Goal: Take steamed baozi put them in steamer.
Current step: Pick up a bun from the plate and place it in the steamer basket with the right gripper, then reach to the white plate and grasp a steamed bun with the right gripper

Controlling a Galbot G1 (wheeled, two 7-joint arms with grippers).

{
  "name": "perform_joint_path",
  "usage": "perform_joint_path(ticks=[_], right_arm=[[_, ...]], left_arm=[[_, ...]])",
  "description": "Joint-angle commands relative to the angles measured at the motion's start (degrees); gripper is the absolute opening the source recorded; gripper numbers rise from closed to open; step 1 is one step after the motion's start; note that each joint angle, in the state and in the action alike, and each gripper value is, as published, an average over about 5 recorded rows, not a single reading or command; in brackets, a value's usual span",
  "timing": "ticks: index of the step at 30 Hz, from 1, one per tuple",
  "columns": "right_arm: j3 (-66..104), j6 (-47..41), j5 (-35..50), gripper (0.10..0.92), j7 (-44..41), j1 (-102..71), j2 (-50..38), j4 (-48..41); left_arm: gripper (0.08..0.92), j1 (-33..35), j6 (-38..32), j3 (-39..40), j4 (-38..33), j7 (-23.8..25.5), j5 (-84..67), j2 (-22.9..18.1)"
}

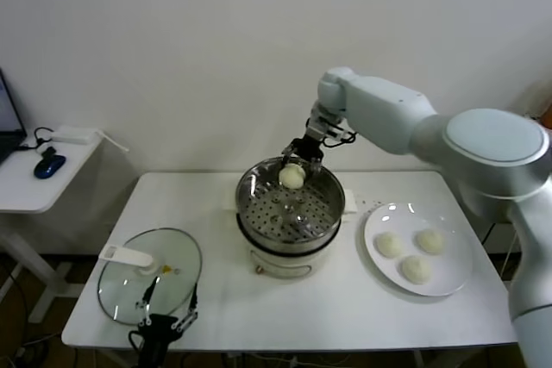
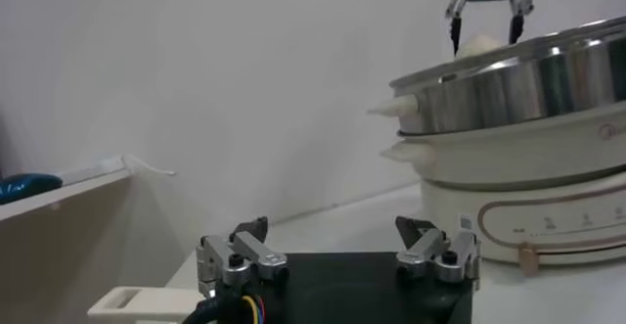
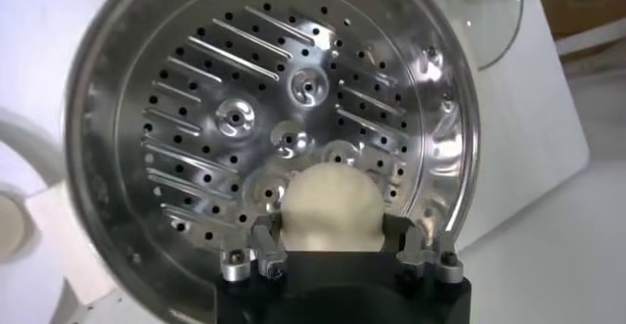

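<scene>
Nearest you, the left gripper (image 1: 164, 321) idles with jaws spread beside the glass lid (image 1: 148, 275); three baozi (image 1: 417, 268) wait on the plate (image 1: 455, 277); farther back, your right gripper (image 1: 296, 166) grasps one baozi (image 1: 291, 177) above the steamer (image 1: 290, 213).

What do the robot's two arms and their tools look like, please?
The right arm has smooth, rounded white-grey shells with bulky joints, narrowing to a black wrist with dark cables. Its right tool is black with thin fingers carrying silver metal links. The left tool looks the same: a black block with silver bolted finger links, and red, yellow and blue wires at its base.
</scene>
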Motion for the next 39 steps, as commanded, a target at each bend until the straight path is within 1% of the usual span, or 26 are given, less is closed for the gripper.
perform_joint_path(ticks=[1,10,15,19,21,23,24,28,31,34,39], right_arm=[[2.6,4.2,-4.2,0.690,-0.7,-4.3,4.2,-9.0],[5.4,4.2,-6.8,0.716,1.7,-6.2,5.2,-11.7],[5.6,4.2,-7.1,0.799,4.3,-6.3,5.3,-11.5],[5.7,4.2,-6.5,0.821,4.4,-5.8,4.7,-10.6],[4.9,4.2,-4.2,0.822,3.5,-4.9,3.5,-8.7],[2.3,3.9,0.9,0.823,1.9,-2.7,1.1,-4.9],[-0.1,2.8,5.1,0.823,0.5,-0.6,-0.7,-2.0],[-15.0,-4.6,21.5,0.823,-4.6,10.7,-8.8,12.4],[-20.9,-7.4,27.7,0.823,-5.8,15.7,-14.5,19.0],[-24.9,-12.9,31.2,0.823,-3.3,19.2,-19.9,24.3],[-30.6,-34.2,32.1,0.823,10.1,23.9,-28.6,36.7]], left_arm=[[0.823,-0.3,-0.1,0.0,0.6,0.0,0.0,0.1],[0.823,-0.6,-0.4,0.0,0.9,0.0,-0.1,0.2],[0.823,-0.7,-0.3,0.1,0.7,0.0,-0.1,0.1],[0.823,-0.7,-0.3,0.1,0.6,0.0,0.0,0.1],[0.823,-0.6,-0.2,0.1,0.5,0.0,0.0,0.0],[0.823,-0.4,-0.2,0.0,0.3,0.0,0.1,0.0],[0.823,-0.3,-0.2,0.0,0.2,0.0,0.1,0.0],[0.823,0.3,-0.3,-0.1,0.0,0.1,0.1,0.1],[0.823,0.4,-0.4,0.0,0.1,0.0,0.1,0.1],[0.823,0.3,-0.3,0.3,0.2,0.1,0.1,0.1],[0.823,0.4,0.0,0.4,0.3,0.1,0.0,0.2]])
